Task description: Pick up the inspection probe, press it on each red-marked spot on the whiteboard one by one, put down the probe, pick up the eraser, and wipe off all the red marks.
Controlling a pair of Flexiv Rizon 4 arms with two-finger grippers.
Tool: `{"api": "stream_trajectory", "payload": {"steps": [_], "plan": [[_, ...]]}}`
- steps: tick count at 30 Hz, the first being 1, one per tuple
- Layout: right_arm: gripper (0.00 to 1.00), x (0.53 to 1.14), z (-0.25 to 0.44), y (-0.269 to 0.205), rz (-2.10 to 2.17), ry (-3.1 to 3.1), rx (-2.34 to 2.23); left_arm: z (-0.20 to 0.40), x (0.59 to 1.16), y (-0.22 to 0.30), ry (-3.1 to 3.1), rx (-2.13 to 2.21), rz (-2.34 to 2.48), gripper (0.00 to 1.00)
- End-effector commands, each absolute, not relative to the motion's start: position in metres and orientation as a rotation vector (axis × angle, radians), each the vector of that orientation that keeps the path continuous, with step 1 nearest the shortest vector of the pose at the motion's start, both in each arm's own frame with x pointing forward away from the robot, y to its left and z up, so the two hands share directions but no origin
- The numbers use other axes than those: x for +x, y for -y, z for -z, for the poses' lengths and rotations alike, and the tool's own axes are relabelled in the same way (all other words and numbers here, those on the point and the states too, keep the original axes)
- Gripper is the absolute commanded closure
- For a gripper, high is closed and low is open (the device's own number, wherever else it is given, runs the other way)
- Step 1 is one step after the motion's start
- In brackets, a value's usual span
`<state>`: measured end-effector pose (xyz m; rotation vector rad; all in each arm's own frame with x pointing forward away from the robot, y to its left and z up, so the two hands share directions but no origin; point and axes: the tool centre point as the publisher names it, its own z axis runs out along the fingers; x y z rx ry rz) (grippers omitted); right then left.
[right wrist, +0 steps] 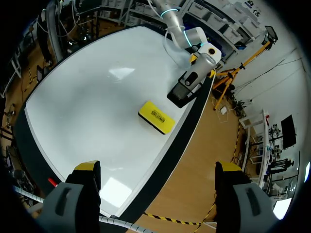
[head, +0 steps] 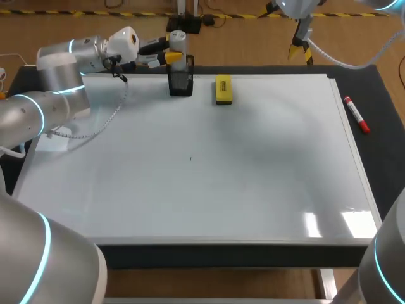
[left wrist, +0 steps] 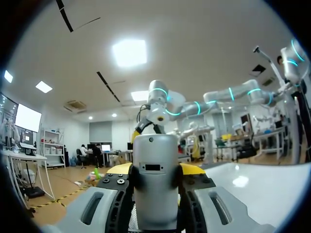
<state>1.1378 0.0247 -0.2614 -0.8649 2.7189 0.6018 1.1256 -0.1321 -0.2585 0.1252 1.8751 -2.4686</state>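
Whiteboard (head: 202,158) fills most of dark surface (head: 386,133) in head view. L arm comes in from left. The left claw (head: 175,56) is clenched on grey probe (head: 178,39), which stands upright directly over black holder (head: 181,83) at board's far edge; can't tell if probe's lower end sits inside. Yellow eraser (head: 223,89) lies on board just beside holder, on its right, not touching. Red marker (head: 356,114) lies on surface off board's right edge. The right claw (head: 301,54) hangs past board's far edge, toward right corner, well apart from probe, eraser and marker. Left wrist view: yellow fingertips (left wrist: 192,168) press probe (left wrist: 155,179) from both sides, w/ board (left wrist: 262,189) beside the claw. Right wrist view: right claw (right wrist: 158,170) is released, fingers (right wrist: 87,170) spread wide w/ nothing between, looking down on board's edge. Ahead of it eraser (right wrist: 156,117) lies flat; beyond that is holder (right wrist: 181,95) w/ probe (right wrist: 197,73) and left claw at it. Marker (right wrist: 52,182) shows near one finger.
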Motion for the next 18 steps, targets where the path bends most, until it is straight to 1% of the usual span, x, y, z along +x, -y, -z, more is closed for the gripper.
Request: {"api": "stream_trajectory", "payload": {"steps": [1, 2, 4, 6, 7, 8, 9, 10, 11, 18], "plan": [[0.00, 1.1385, 0.2607, -0.0244, -0.598, -2.722, -0.869, 0.2587, 1.1267, 0.1319, -1.875, 0.148, 2.479, 0.93], [0.00, 1.1385, 0.2607, -0.0244, -0.598, -2.722, -0.869, 0.2584, 1.1262, 0.1323, -1.877, 0.150, 2.479, 0.85], [0.00, 1.1385, 0.2607, -0.0244, -0.598, -2.722, -0.869, 0.2585, 1.1266, 0.1325, -1.877, 0.152, 2.479, 0.84], [0.00, 1.1385, 0.2607, -0.0244, -0.598, -2.722, -0.869, 0.2584, 1.1269, 0.1328, -1.872, 0.151, 2.484, 0.74], [0.00, 1.1385, 0.2607, -0.0244, -0.598, -2.722, -0.869, 0.2581, 1.1273, 0.1330, -1.871, 0.151, 2.485, 0.61], [0.00, 1.1385, 0.2607, -0.0244, -0.598, -2.722, -0.869, 0.2576, 1.1278, 0.1334, -1.871, 0.153, 2.484, 0.44], [0.00, 1.1385, 0.2607, -0.0244, -0.598, -2.722, -0.869, 0.2565, 1.1275, 0.1342, -1.872, 0.156, 2.484, 0.20], [0.00, 1.1385, 0.2607, -0.0244, -0.598, -2.722, -0.869, 0.2557, 1.1273, 0.1346, -1.872, 0.157, 2.484, 0.07], [0.00, 1.1385, 0.2607, -0.0244, -0.598, -2.722, -0.869, 0.2550, 1.1272, 0.1349, -1.873, 0.159, 2.483, 0.00], [0.00, 1.1385, 0.2607, -0.0244, -0.598, -2.722, -0.869, 0.2496, 1.1273, 0.1345, -1.877, 0.173, 2.465, 0.00]]}}
